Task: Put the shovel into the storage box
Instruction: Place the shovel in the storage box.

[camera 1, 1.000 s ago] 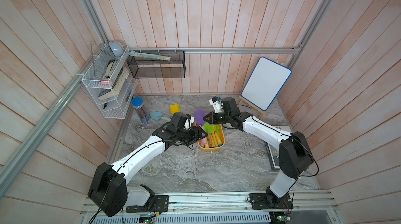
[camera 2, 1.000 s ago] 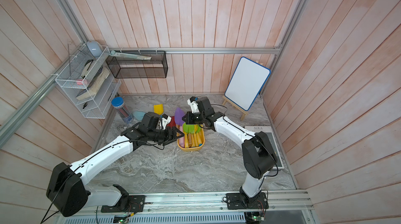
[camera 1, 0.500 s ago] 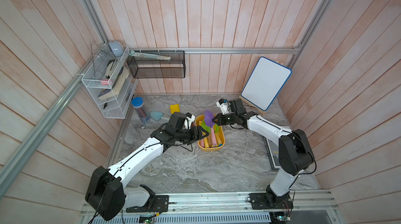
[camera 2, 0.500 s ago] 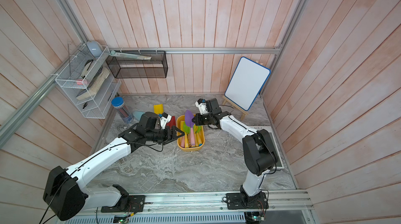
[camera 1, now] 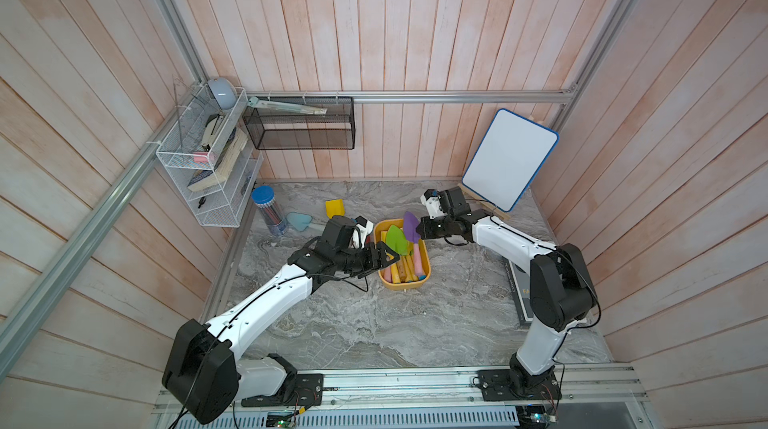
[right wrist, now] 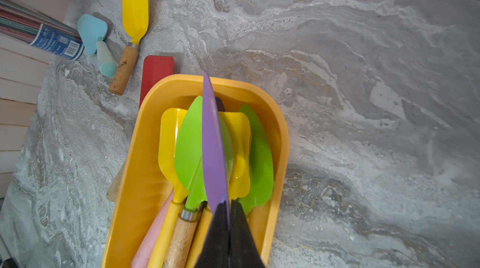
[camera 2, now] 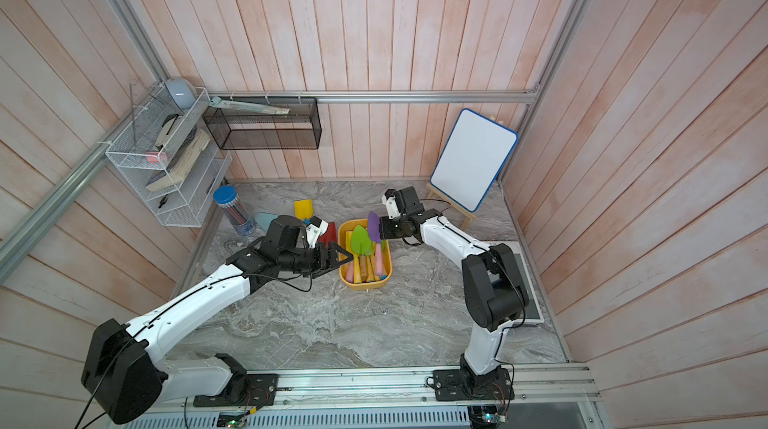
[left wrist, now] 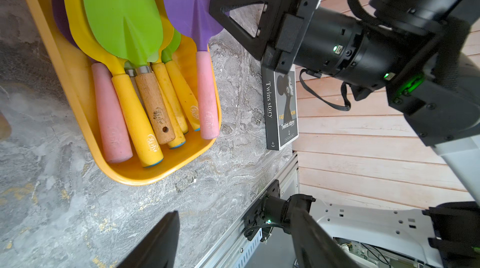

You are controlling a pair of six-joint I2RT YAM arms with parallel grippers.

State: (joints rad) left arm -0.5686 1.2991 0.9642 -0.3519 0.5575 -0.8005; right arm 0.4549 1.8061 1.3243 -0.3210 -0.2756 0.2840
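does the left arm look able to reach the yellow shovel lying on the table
Probably yes: the left gripper is open and empty, the yellow shovel lies uncovered on the table, only the blue shovel crowds its handle.

Bright, even light, soft shadow beside the storage box (right wrist: 145, 165), top-view edges bowed.

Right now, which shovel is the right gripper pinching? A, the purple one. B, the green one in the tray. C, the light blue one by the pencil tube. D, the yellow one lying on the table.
A: in the right wrist view the right gripper is closed on the edge of the purple shovel, whose blade stands on edge over the storage box.
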